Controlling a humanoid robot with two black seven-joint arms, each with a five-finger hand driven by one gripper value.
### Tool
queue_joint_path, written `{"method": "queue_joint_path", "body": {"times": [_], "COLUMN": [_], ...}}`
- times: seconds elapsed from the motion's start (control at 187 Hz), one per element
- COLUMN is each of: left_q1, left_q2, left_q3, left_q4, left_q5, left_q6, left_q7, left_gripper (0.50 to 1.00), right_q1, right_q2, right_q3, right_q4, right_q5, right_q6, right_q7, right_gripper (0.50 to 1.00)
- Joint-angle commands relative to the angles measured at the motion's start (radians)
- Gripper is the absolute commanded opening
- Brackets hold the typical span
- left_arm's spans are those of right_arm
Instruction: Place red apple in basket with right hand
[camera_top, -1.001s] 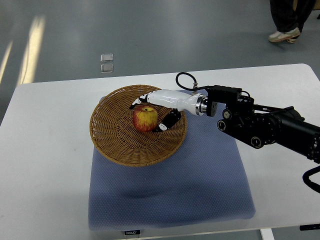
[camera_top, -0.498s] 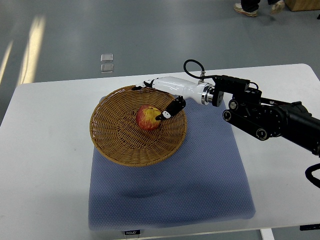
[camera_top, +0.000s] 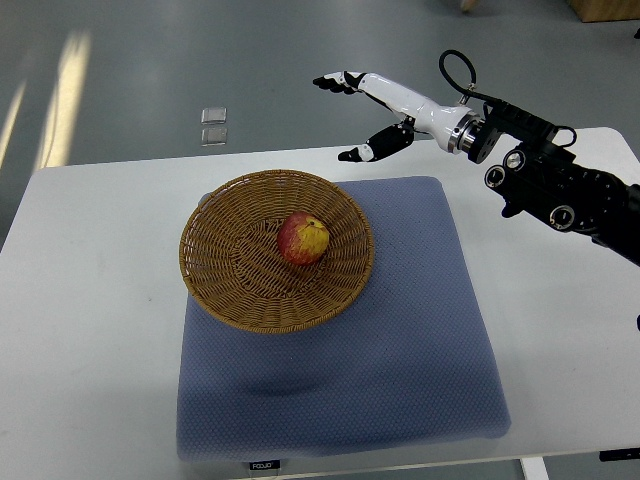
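Observation:
A red and yellow apple (camera_top: 304, 238) lies in the middle of the round wicker basket (camera_top: 215, 285), free of any hand. The basket sits on the left part of a blue cushion (camera_top: 400, 340) on the white table. My right hand (camera_top: 342, 118), white with black fingertips, is raised well above and behind the basket's far right rim, over the table's back edge. Its fingers are spread and hold nothing. Its black arm (camera_top: 560, 190) comes in from the right edge. The left arm is out of the picture.
The white table (camera_top: 90, 330) carries only the cushion and basket. Two small clear squares (camera_top: 213, 125) lie on the grey floor beyond the table's back edge.
My right hand let go of the apple, then lifted up and back to the right, away from the basket. The apple stayed in the basket, shifting slightly to the right.

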Motion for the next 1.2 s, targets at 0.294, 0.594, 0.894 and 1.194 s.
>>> {"method": "queue_joint_path", "body": {"times": [0.294, 0.594, 0.894, 1.194], "left_q1": [0.0, 0.0, 0.0, 0.0], "left_q2": [0.0, 0.0, 0.0, 0.0], "left_q3": [0.0, 0.0, 0.0, 0.0], "left_q4": [0.001, -0.001, -0.001, 0.001], "left_q5": [0.0, 0.0, 0.0, 0.0], "left_q6": [0.0, 0.0, 0.0, 0.0], "left_q7": [0.0, 0.0, 0.0, 0.0], "left_gripper": [1.0, 1.0, 1.0, 1.0], "right_q1": [-0.046, -0.089, -0.127, -0.181], "right_q2": [0.008, 0.014, 0.042, 0.066], "right_q3": [0.041, 0.037, 0.037, 0.037], "right_q4": [-0.03, -0.038, -0.034, -0.036], "right_q5": [0.588, 0.967, 1.16, 1.123], "right_q6": [-0.025, -0.041, -0.047, -0.036], "right_q7": [-0.002, -0.077, -0.083, -0.054], "right_gripper": [0.915, 0.915, 0.917, 0.917]}}
